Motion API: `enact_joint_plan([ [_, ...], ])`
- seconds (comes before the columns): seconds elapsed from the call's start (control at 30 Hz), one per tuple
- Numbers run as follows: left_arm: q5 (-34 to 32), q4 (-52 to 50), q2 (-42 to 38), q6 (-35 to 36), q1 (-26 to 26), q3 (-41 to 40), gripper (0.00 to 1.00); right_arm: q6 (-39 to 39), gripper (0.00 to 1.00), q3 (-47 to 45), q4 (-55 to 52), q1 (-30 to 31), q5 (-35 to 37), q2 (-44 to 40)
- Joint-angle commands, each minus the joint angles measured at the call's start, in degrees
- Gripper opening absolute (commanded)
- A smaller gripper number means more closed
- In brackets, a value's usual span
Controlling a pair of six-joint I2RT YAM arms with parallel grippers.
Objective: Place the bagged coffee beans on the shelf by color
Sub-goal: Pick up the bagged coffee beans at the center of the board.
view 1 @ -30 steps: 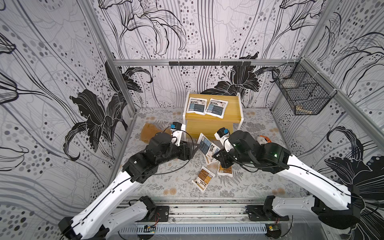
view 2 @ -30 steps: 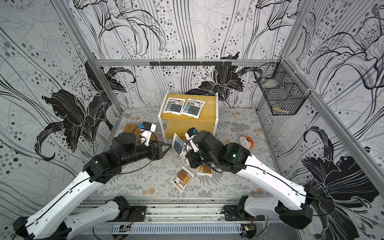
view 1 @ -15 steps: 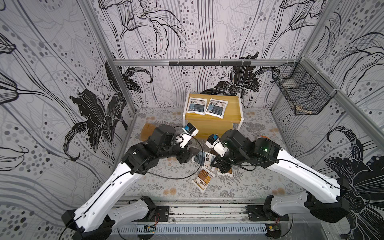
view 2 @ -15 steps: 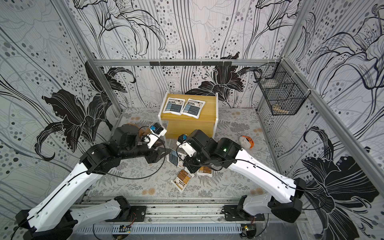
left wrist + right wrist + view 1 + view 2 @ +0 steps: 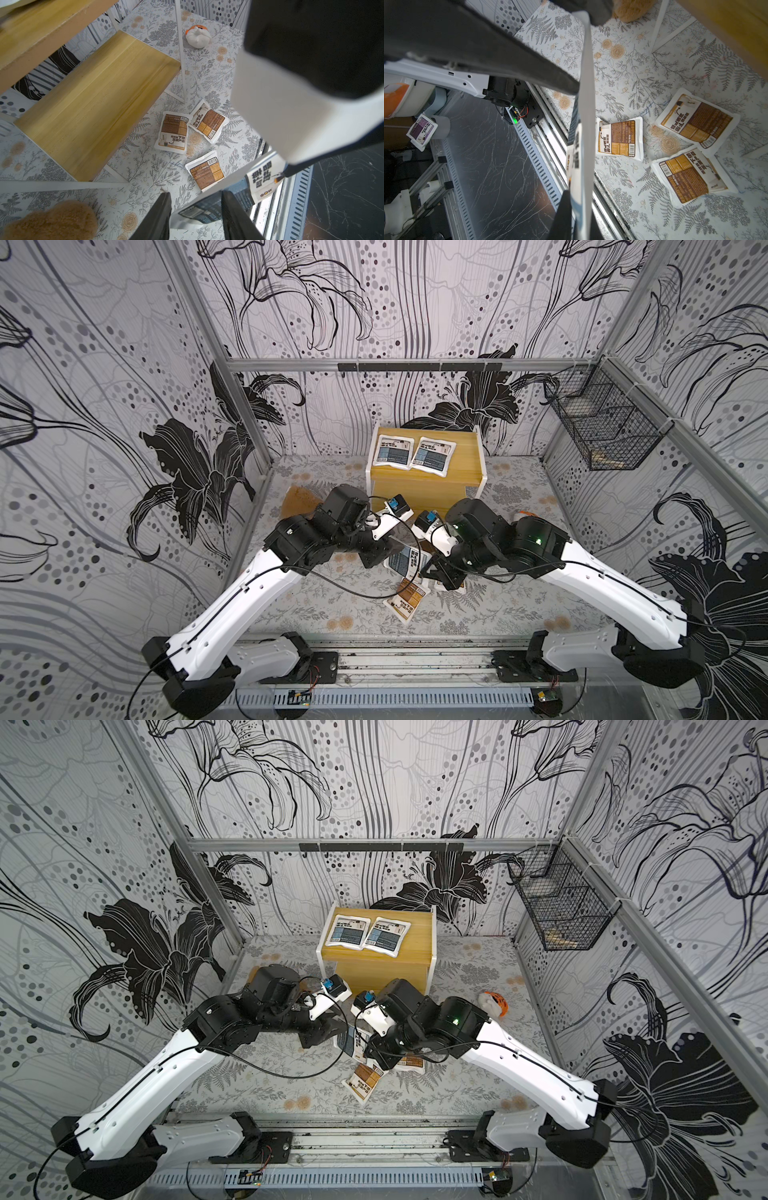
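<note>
- In both top views, at frame centre, the right gripper (image 5: 436, 572) is clamped on a blue pouch (image 5: 405, 562) and holds it clear of the mat (image 5: 332, 605). The left gripper (image 5: 380, 556) meets the pouch's other edge, which we read as a handover.
- Above centre, the shelf (image 5: 415, 946) carries two blue pouches (image 5: 365, 934) side by side on its top board. The bare right part looks kept for this third one.
- In the left wrist view, the left gripper (image 5: 195, 207) has its jaws on either side of the blue pouch (image 5: 264, 176); we cannot tell whether they pinch it. Three brown pouches (image 5: 172, 131) lie flat on the mat beside the empty lower board (image 5: 93, 104), likely their tier.
- In the right wrist view, the blue pouch (image 5: 586, 104) stands edge-on, rising from the right gripper (image 5: 575, 214).
</note>
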Motion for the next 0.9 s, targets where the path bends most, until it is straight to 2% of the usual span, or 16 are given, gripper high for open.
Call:
enact_joint_plan([
  [0.0,2.17,-1.17,0.43,1.24,-0.80,0.43,0.41,-0.85,0.00,-0.82,3.24,0.01,-1.08,-1.73],
  [0.2,1.00,-2.66,0.99,2.35,-1.46,0.92,0.44,-1.58,0.00,-0.62,2.03,0.04,-0.96,-1.16],
  [0.3,0.99,-3.03,1.47,2.57,-1.64,1.13,0.31,-1.80,0.00,-0.20,1.70,0.04,-0.05,-1.15],
  [0.5,0.49,-3.22,2.18,2.41,-1.72,0.82,0.01,-1.89,0.00,-0.07,1.83,0.04,0.94,-0.88],
  [0.7,0.27,-2.43,1.73,0.85,-1.73,0.38,0.00,-1.67,0.02,-0.79,3.11,0.05,3.17,-2.58],
  [0.73,-0.14,-1.97,1.58,0.11,-1.73,0.19,0.00,-1.44,0.08,-0.88,3.26,0.03,3.96,-3.05],
  [0.77,-0.62,-1.43,1.26,-0.78,-1.73,-0.11,0.00,-1.13,0.23,-0.94,3.46,0.01,5.04,-3.49],
  [0.83,-1.14,0.54,0.40,-3.36,-1.60,-1.15,0.00,0.00,0.60,-1.25,3.61,0.03,8.53,-4.67],
  [0.87,-1.33,1.85,-0.03,-5.21,-1.55,-1.63,0.00,0.72,0.70,-1.30,3.50,0.06,10.91,-5.29],
])
